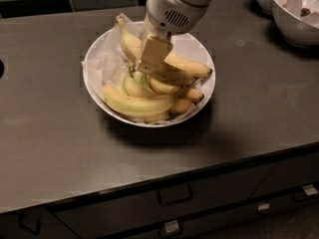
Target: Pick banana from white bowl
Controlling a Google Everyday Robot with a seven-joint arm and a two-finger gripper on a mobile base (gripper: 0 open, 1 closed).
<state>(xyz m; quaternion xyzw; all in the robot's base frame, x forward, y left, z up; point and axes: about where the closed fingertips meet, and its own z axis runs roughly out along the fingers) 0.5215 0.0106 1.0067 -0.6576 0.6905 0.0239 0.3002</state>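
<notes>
We see the white bowl sitting on the dark counter in the upper middle of the frame. It is lined with crumpled paper, which we judge is there to cushion the fruit and keep it from sliding on the smooth surface. The bananas are heaped loosely, so the lower ones prop up the upper ones. A paler long banana lies along the lower edge of the bowl, with short stubby ones tucked against it at the lower right. The banana we want is held in the gripper, coming up off the heap toward the upper side of the bowl, where it was probably the easiest to lift free. Its thin stem points to the upper left, just past the rim. Its long axis runs diagonally down to the right, in a gentle curve, and its far end is hidden behind the gripper. The gripper comes down from the top centre of the frame and sits across the middle of that banana, roughly crosswise to its length. We judge that this is the sensible place to balance such a long fruit. The gripper is already clamped on the fruit. More white bowls stand well apart in the upper right corner, and drawers run along the bottom of the frame.
</notes>
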